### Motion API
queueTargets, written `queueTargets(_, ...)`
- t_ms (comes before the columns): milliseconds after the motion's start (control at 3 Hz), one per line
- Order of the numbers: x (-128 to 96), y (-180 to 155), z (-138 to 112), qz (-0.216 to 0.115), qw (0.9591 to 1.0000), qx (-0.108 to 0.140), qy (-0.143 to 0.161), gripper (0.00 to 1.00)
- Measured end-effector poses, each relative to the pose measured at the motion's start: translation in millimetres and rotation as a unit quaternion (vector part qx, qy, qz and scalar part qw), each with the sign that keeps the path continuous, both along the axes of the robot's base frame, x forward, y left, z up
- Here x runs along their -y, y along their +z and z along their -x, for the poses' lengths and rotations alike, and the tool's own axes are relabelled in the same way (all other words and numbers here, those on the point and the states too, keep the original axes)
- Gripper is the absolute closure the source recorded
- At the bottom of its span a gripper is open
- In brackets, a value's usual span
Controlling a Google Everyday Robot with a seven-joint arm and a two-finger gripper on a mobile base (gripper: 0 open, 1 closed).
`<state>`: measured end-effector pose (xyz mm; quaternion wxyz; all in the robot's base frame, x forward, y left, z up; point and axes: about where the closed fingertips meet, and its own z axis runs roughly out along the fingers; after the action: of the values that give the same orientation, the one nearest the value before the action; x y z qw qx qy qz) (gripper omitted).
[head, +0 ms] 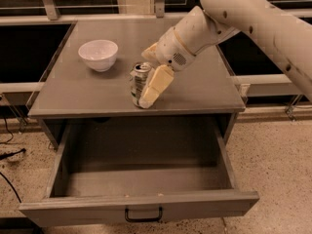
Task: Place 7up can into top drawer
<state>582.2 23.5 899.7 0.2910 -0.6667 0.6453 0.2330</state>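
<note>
While upright on tabletop [204, 89], 7up can [138, 78] looks silvery | pincer [147, 90] alongside, grip unclear

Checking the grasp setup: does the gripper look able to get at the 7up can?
Likely yes: the gripper is right against the 7up can on the tabletop; the white bowl stands apart.

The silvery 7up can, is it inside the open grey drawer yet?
No, the silvery 7up can stands on the grey tabletop, by the gripper.
</note>
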Motion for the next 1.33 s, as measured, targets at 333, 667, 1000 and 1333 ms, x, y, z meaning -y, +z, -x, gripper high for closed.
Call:
queueTargets(333, -4.9, -0.2, -6.3, -0.003, 0.9998, 0.019, -0.008, 0.00)
queueTargets(667, -8.3, -0.5, -10.0, -0.002, 0.9992, 0.038, -0.014, 0.04)
queueTargets(1000, -8.3, -0.5, -10.0, -0.002, 0.9992, 0.038, -0.014, 0.27)
queueTargets(1333, -8.3, -0.5, -10.0, -0.002, 0.9992, 0.038, -0.014, 0.50)
